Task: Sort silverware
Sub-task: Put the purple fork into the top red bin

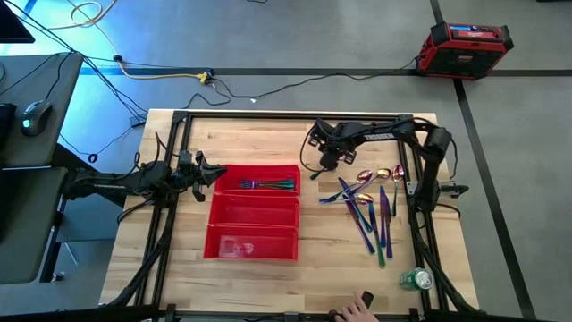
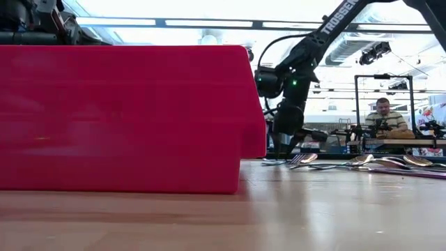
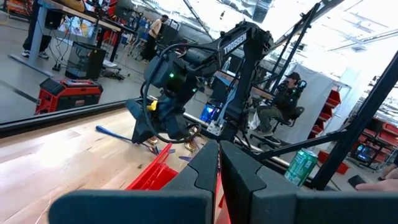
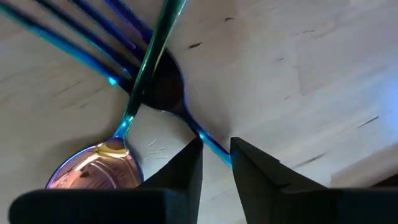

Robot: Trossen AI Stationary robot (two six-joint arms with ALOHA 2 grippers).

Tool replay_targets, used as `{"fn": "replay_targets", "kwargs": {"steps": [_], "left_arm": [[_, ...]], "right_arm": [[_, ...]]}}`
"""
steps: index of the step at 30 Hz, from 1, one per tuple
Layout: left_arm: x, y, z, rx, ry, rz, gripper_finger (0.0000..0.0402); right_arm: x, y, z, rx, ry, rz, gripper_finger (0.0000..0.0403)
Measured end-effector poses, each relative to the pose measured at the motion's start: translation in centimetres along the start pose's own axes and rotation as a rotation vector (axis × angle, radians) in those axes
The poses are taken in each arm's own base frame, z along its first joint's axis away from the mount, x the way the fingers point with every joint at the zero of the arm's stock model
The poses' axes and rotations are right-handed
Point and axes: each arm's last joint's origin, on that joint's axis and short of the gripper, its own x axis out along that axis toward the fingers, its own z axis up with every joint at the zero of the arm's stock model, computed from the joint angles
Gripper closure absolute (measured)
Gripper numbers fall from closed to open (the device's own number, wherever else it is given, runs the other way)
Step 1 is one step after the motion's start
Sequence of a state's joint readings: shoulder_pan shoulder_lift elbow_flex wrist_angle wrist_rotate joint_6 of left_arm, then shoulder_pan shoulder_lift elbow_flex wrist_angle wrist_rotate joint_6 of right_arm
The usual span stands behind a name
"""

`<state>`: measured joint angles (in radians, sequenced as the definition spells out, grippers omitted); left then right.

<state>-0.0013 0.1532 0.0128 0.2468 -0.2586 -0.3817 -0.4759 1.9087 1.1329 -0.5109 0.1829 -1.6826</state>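
Note:
The silverware (image 1: pixel 371 206) lies as a loose pile of iridescent pieces on the wooden table, right of the red tray (image 1: pixel 253 234). Several more pieces (image 1: pixel 268 184) lie in the tray's far compartment. My right gripper (image 1: pixel 324 168) points steeply down at the pile's far left end. In the right wrist view it (image 4: pixel 216 158) is open by a narrow gap, one finger on each side of a blue handle (image 4: pixel 202 134) that lies flat on the table beside a gold-pink spoon bowl (image 4: pixel 93 171). My left gripper (image 1: pixel 213 174) waits shut at the tray's far left corner.
A green can (image 1: pixel 416 279) stands near the table's front right corner. A person's hand (image 1: pixel 357 309) shows at the near edge. Black frame rails (image 1: pixel 170 206) run along the table's left and right sides. Bare wood lies between the tray and the pile.

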Motion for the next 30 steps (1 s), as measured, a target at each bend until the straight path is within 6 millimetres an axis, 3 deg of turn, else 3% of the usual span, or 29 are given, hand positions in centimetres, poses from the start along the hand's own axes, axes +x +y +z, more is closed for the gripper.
{"fn": "replay_targets", "kwargs": {"steps": [7, 12, 16, 22, 27, 30], "left_arm": [[0.0, 0.1, -0.1, 0.005, 0.005, 0.028, 0.0401], [0.0, 0.1, -0.1, 0.004, 0.005, 0.029, 0.0401], [0.0, 0.1, -0.1, 0.004, 0.006, 0.028, 0.0401], [0.0, 0.1, -0.1, 0.004, 0.005, 0.027, 0.0401], [0.0, 0.1, -0.1, 0.003, 0.004, 0.027, 0.0401], [0.0, 0.1, -0.1, -0.003, 0.003, 0.027, 0.0401]], "right_arm": [[0.3, 0.4, -0.1, 0.216, -0.009, 0.045, 0.0392], [0.3, 0.6, -0.6, 0.581, 0.042, 0.053, 0.0398], [-0.4, 1.2, -1.1, 0.725, 0.082, 0.095, 0.0401], [-2.9, 1.8, -1.6, 0.712, 0.367, 0.033, 0.0402], [-4.5, 2.3, -1.9, 0.552, 0.678, -0.006, 0.0402], [-4.7, 2.4, -2.0, 0.494, 0.749, -0.001, 0.0403]]}}
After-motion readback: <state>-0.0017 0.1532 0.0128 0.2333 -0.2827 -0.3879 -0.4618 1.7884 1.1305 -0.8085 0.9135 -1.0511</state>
